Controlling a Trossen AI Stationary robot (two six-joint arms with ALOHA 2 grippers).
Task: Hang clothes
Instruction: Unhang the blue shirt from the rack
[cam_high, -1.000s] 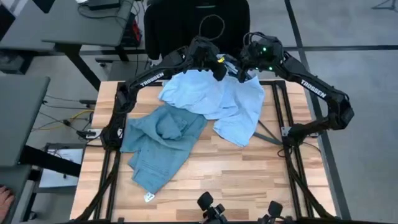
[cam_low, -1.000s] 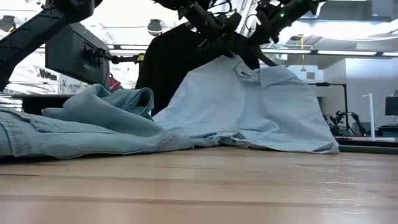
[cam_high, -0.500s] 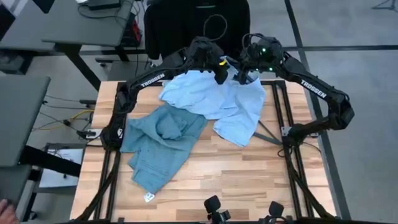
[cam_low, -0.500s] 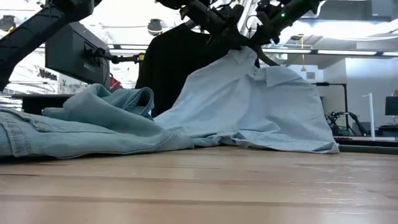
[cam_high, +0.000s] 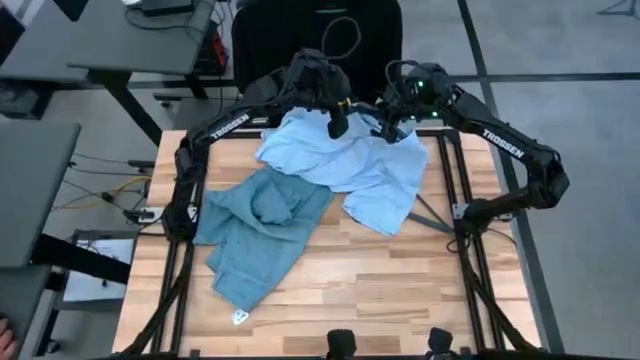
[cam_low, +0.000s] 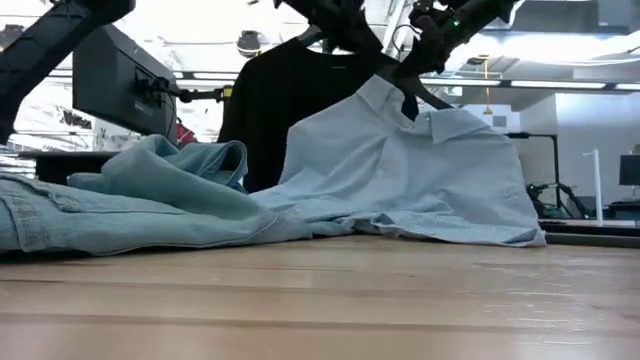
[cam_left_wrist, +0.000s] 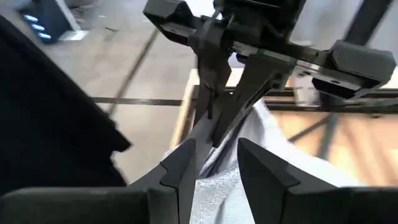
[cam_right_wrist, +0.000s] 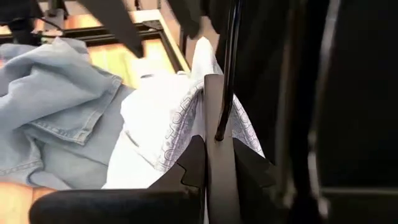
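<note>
Pale planks of the wooden desk (cam_high: 330, 285) run under rumpled cloth. At the left, the denim jeans (cam_high: 255, 230) lie in soft heaped folds (stitched seams show in the right wrist view). Just beside them the pale blue button shirt (cam_high: 350, 165) spreads flat, its collar lifted at the far edge. The left end effector (cam_high: 337, 120) holds slightly parted fingers at the collar; the right end effector (cam_high: 390, 122) is clamped on the hanger at the shirt's collar, beside a thin dark hanger rod (cam_right_wrist: 229, 68). Behind hangs the black t-shirt (cam_low: 265, 100).
</note>
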